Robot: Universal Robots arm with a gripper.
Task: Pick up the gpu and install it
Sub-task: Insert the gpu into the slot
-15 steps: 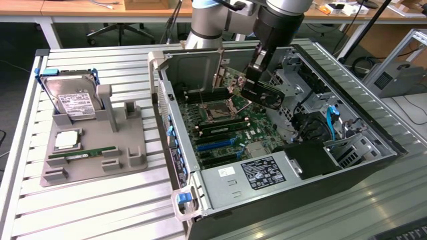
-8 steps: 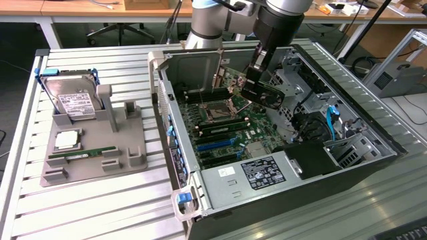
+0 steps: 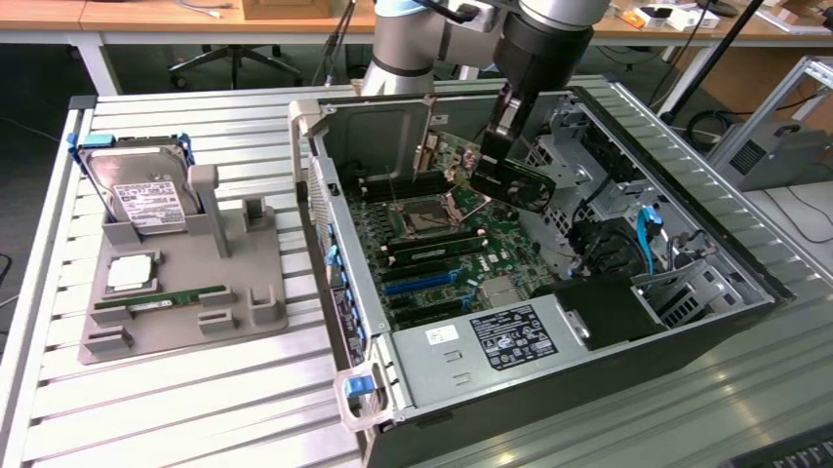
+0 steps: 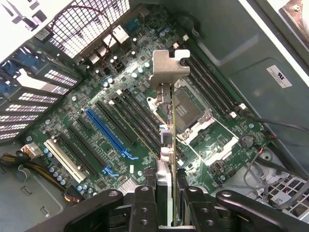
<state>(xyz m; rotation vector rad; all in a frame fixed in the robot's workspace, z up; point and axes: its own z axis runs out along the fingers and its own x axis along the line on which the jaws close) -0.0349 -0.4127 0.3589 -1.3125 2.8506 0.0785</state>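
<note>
Tool pinches the gpu, a thin black card with silvery metal bracket, edge-on over the green motherboard. Best kept upright, parallel to the long blue slot, I judge.

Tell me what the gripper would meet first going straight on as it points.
The gripper, shut on the gpu, points into the open case. The card's leading edge would likely meet the motherboard first, seemingly beside the CPU socket, not at the blue slot; depth is unclear.

Beyond the slatted metal surface, wooden desks and an office chair stand on dark floor.
</note>
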